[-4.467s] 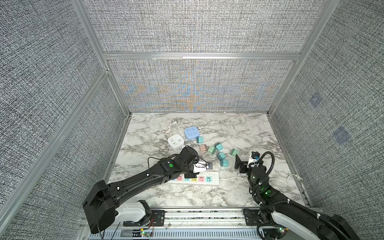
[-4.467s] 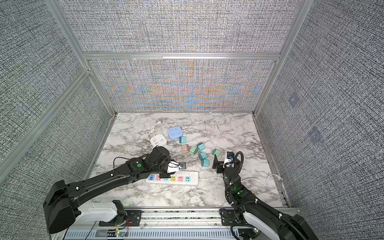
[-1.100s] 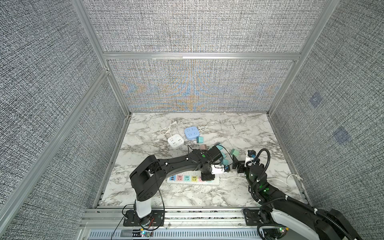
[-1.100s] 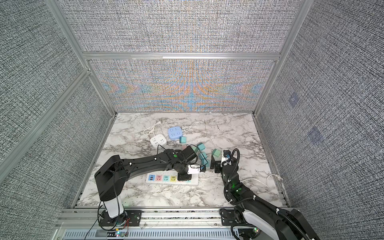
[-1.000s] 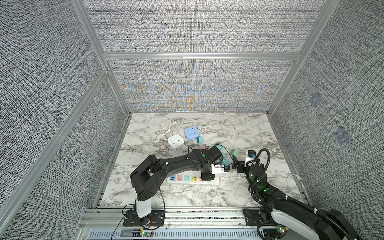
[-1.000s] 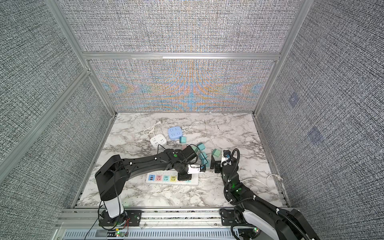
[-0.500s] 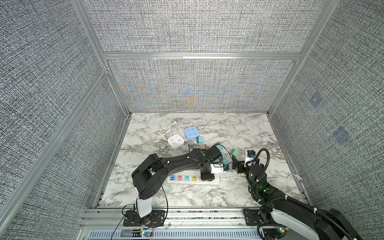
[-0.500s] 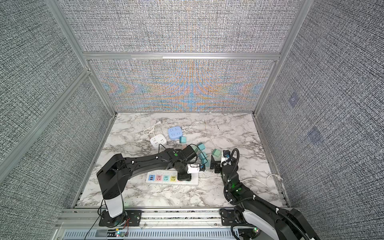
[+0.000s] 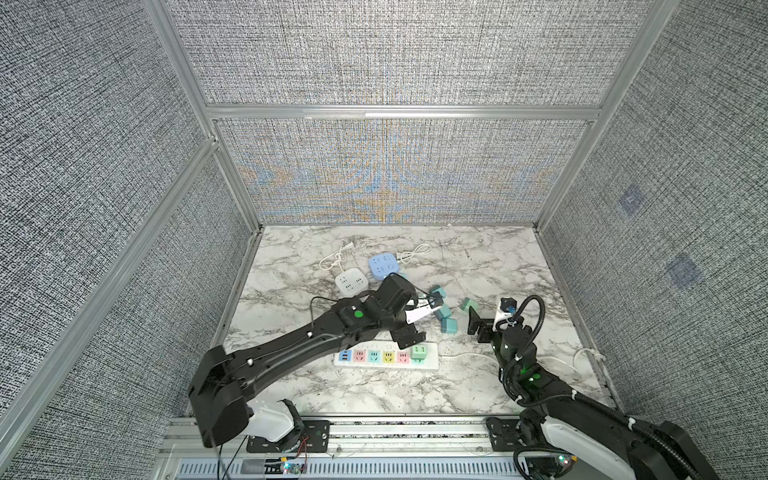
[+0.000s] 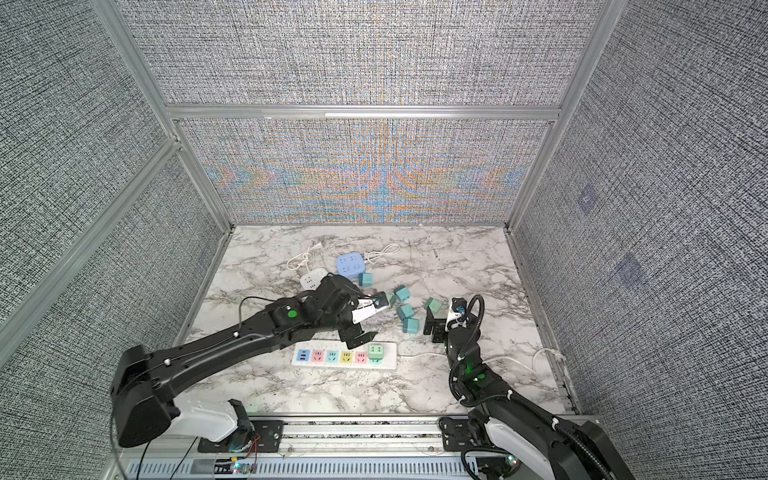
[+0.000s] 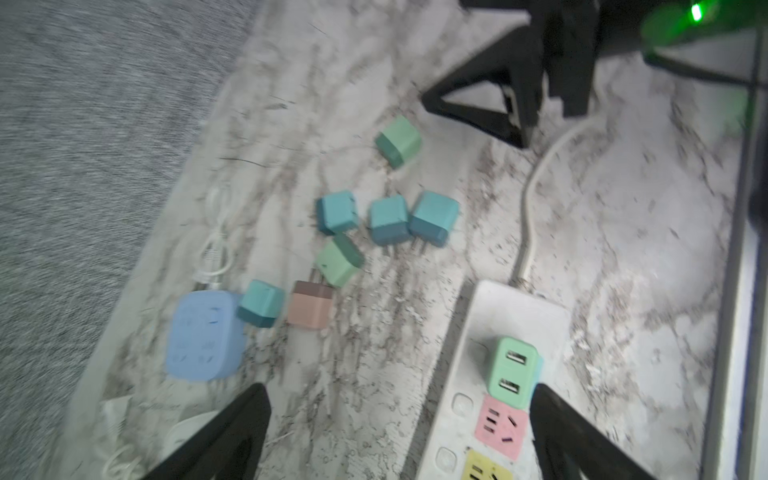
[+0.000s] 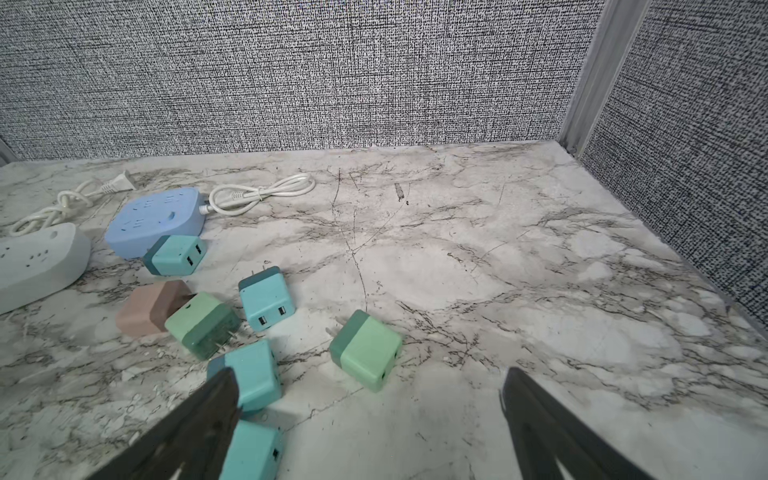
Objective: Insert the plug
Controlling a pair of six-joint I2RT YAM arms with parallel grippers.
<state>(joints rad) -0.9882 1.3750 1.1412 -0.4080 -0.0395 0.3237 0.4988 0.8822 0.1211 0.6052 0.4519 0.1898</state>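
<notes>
Plug: your plug (image 9: pixel 419 351) is a rounded mint-green cube of matte plastic with two USB slots in its top face. It stands upright in the end socket of the power strip, at the end where the cord leaves.
Power strip: a long white plastic bar (image 9: pixel 432 362) with rounded corners, lying flat near the front of the table. Its free sockets have square coloured faces: blue, pink, teal, yellow, pink.
Strip cord: a smooth white cord (image 11: pixel 528 199) runs from the plug end toward your right arm.
Left gripper: your left gripper (image 11: pixel 399 390) is spread wide with nothing between the jaws. One black finger (image 11: pixel 557 424) is just beside the seated plug; I cannot tell whether it touches.
Right gripper: your right gripper (image 12: pixel 370 374) is also spread wide and holds nothing, low over the table and facing the loose plugs.
Loose plugs: seven small two-tone cubes (image 11: pixel 388 220) lie scattered behind the strip, four teal, two green and one dusty pink (image 11: pixel 309 307) with a brown cap. Some lie on their sides with metal prongs showing.
Hubs: a blue hub (image 9: pixel 382 266) and a white hub (image 9: pixel 351 283), both rounded squares, sit further back, each with a coiled white lead (image 12: pixel 262 193).
Table: a marble pattern (image 9: pixel 374 399), white with grey veins and dark specks.
Walls: coarse grey woven panels (image 9: pixel 395 54) in aluminium frames.
Writing: any print on the strip or plugs is too small or blurred to read.
</notes>
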